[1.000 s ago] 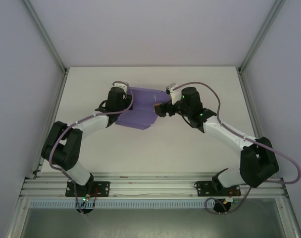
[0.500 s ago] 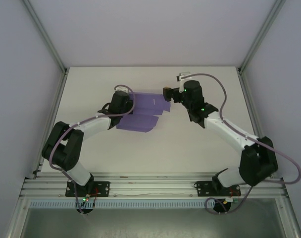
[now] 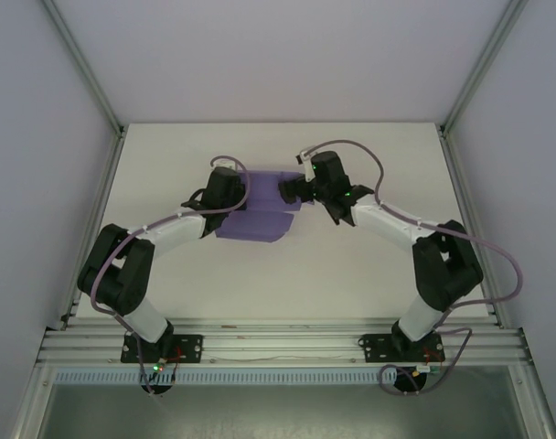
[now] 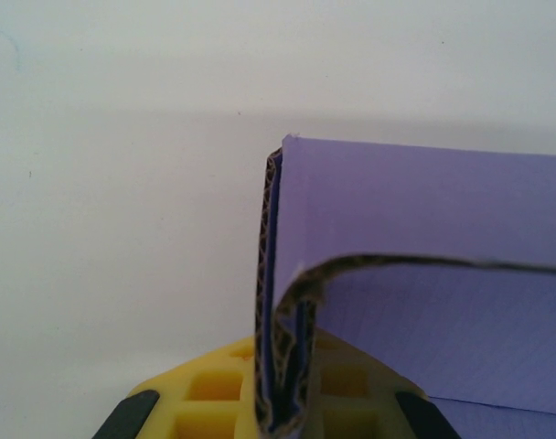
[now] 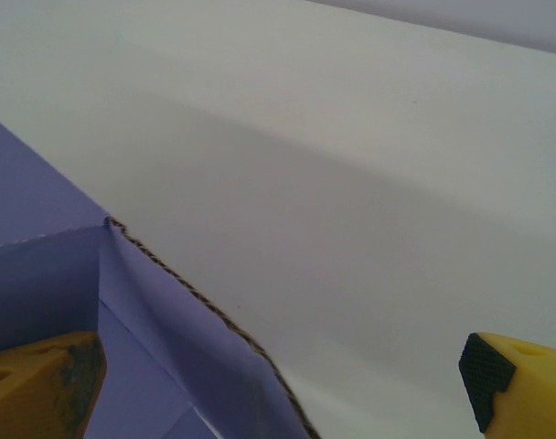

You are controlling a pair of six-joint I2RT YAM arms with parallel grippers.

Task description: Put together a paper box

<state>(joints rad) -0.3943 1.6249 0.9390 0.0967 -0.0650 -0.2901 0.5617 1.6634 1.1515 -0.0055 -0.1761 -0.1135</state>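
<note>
- The paper box point(image 3: 260, 212) is a plain lavender piece of corrugated card, partly folded. From the top camera it reads as a darker purple band at the far side and a paler panel reaching toward the arms, with its near right corner cut at an angle.
- It lies on the white table point(image 3: 351, 265) around the middle, between the two wrists.
- The left gripper point(image 3: 233, 188) sits at the box's left end. On the left wrist camera the left gripper point(image 4: 278, 407) has its yellow fingers point(image 4: 214, 393) pressed together on a doubled layer of the card, so it is clamped on the box.
- In that same view the paper box point(image 4: 424, 229) shows a purple wall standing upright from the pinch. Its brown fluted cut edge is exposed, and a second layer curls away from the pinch and runs off to the right.
- The right gripper point(image 3: 290, 189) is at the box's right end, at the darker band.
- On the right wrist camera the right gripper point(image 5: 280, 370) has its jaws wide apart and holds nothing.
- There the paper box point(image 5: 40, 274) fills the lower left. A folded corner with crease lines is visible, and a brown cut edge slants down to the right.
- One yellow finger hangs over the purple card, the other over bare table, with the box's edge between them.
</note>
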